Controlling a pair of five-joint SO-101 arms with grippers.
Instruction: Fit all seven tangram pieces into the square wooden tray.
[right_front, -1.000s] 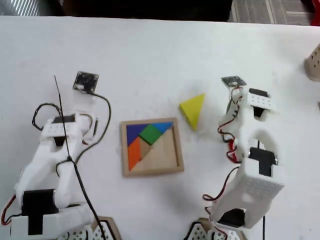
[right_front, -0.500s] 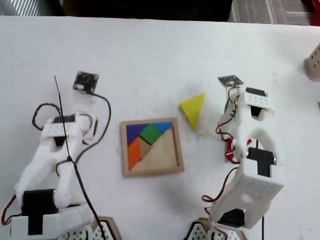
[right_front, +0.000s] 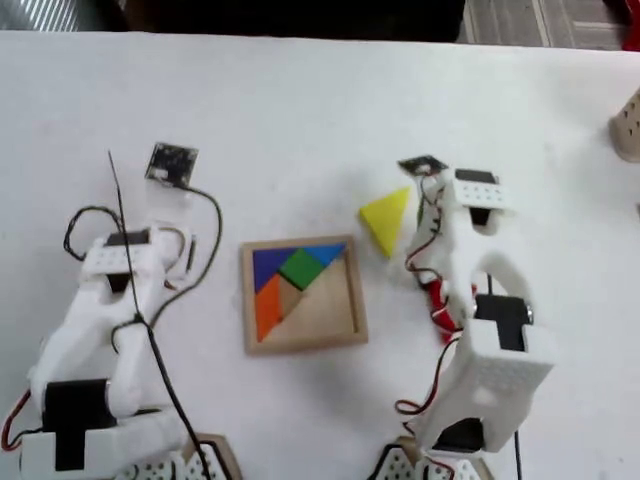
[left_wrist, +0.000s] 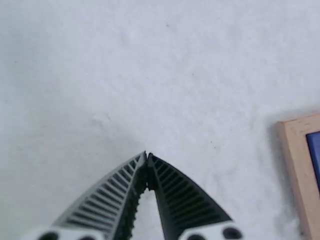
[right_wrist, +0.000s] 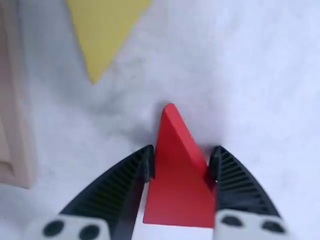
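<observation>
Two robot arms stand side by side at a white worktop (right_front: 300, 120), with the square wooden tray (right_front: 302, 344) lying between them.

Over the last second the right arm (right_front: 490, 350) has swung in toward the tray. Its wrist is now just beside the yellow triangle (right_front: 387, 220), where before it stood clear of it. The right gripper (right_wrist: 181, 149) has its jaws clamped on either side of a red triangle (right_wrist: 175, 200), whose point juts out ahead of them. The yellow triangle lies flat on the worktop a little ahead and to the tray's side of it, and the tray's pale rim is at the edge of the wrist view.

The left arm (right_front: 100, 300) has not moved. The left gripper (left_wrist: 146, 156) hangs over bare worktop with its jaws together and nothing in them, near the tray's outer edge.

Inside the tray, a dark blue triangle (right_front: 265, 266), a green square (right_front: 300, 268), a light blue triangle (right_front: 326, 252), an orange piece (right_front: 267, 306) and what looks like a pale wood-coloured piece (right_front: 290, 298) fill the far and left parts. The part nearest the right arm is still bare board.

The shift suggests the red triangle is being carried to that open space. By my count that would leave the yellow triangle as the last piece. The gripper will probably have to pass close by the yellow triangle without nudging it.
</observation>
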